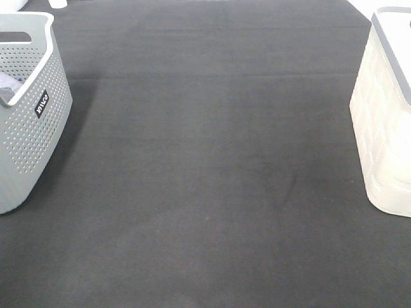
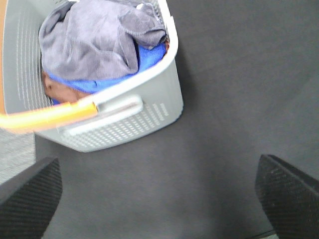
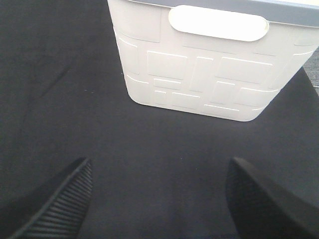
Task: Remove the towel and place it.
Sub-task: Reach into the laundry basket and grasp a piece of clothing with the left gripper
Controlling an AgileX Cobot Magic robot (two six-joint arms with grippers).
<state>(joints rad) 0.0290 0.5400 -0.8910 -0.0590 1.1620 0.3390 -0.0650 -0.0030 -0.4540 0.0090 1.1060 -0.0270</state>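
Though well apart from left pincer (image 2: 159, 196), towel (image 2: 89, 40) seemingly topmost in basket (image 2: 152, 99).

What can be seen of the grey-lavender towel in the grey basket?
The towel is soft, fuzzy grey-lavender cloth, crumpled in loose folds on top of the pile inside the grey perforated basket. It lies over a bright blue cloth and reaches about rim height. A white speck at one edge may be a tag. Nothing grips it.

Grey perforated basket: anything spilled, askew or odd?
Nothing spilled or damaged. The grey perforated plastic basket stands upright; the grey-lavender microfibre towel lies crumpled atop a bright blue cloth inside it. A blurred orange strip crosses the left wrist view, unidentifiable.
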